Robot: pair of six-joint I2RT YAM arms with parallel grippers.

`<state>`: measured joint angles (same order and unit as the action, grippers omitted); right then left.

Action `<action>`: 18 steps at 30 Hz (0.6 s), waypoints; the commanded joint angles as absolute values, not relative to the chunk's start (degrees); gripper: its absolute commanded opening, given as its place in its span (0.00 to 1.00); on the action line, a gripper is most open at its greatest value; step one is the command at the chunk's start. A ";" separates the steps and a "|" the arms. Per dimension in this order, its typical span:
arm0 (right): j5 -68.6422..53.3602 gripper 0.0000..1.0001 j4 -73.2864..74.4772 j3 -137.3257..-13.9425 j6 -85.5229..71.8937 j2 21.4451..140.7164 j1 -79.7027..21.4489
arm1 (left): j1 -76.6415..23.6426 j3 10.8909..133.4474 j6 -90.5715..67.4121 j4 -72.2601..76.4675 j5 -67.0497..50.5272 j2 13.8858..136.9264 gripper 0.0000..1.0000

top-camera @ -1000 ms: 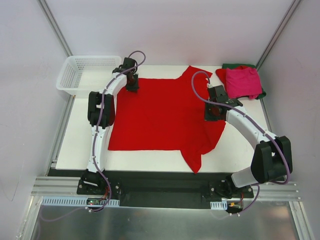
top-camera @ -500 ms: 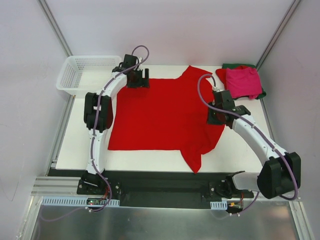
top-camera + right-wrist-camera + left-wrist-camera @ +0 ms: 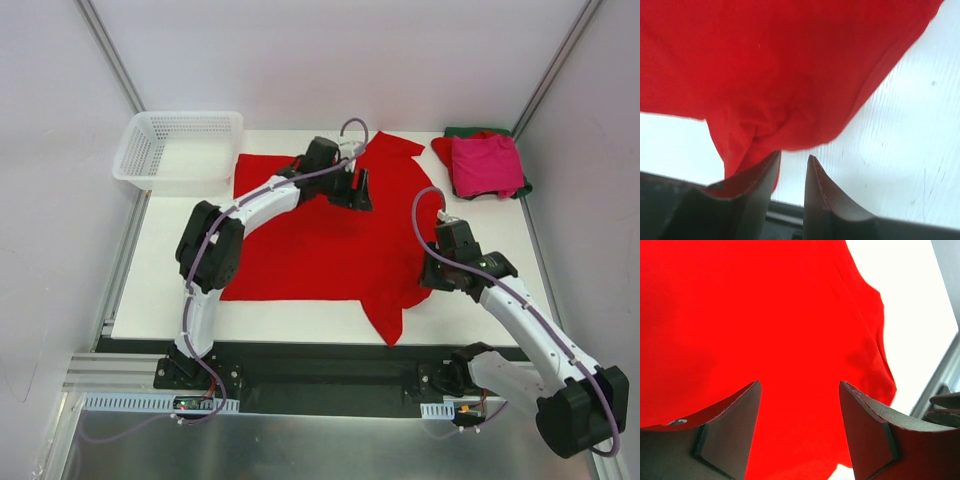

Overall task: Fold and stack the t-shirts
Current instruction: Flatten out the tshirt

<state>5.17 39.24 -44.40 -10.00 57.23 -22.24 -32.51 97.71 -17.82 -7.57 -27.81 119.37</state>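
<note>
A bright red t-shirt (image 3: 310, 240) lies spread flat across the middle of the white table (image 3: 160, 270), one sleeve pointing at the near edge. My left gripper (image 3: 356, 189) hovers over its far middle part. In the left wrist view this gripper (image 3: 800, 384) is open, with only red cloth (image 3: 765, 315) below it. My right gripper (image 3: 431, 277) sits at the shirt's right edge. In the right wrist view it (image 3: 794, 156) is narrowly open, with bare table showing in the gap and the bunched cloth edge (image 3: 770, 125) just ahead. A folded magenta-pink t-shirt (image 3: 487, 165) lies on a dark green one (image 3: 466, 131).
A white mesh basket (image 3: 180, 148) stands at the far left corner, partly off the table. The folded stack sits at the far right corner. The black rail with the arm bases (image 3: 330, 375) runs along the near edge.
Both grippers have opened and let go of the red shirt. The left one moved right from the far left corner to the shirt's far middle. The right one drew back toward the near right.
</note>
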 commanded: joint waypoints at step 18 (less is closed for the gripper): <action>12.92 0.42 46.85 -34.81 -27.95 52.03 -28.56 | -36.21 89.12 -23.64 6.06 -32.69 120.49 0.61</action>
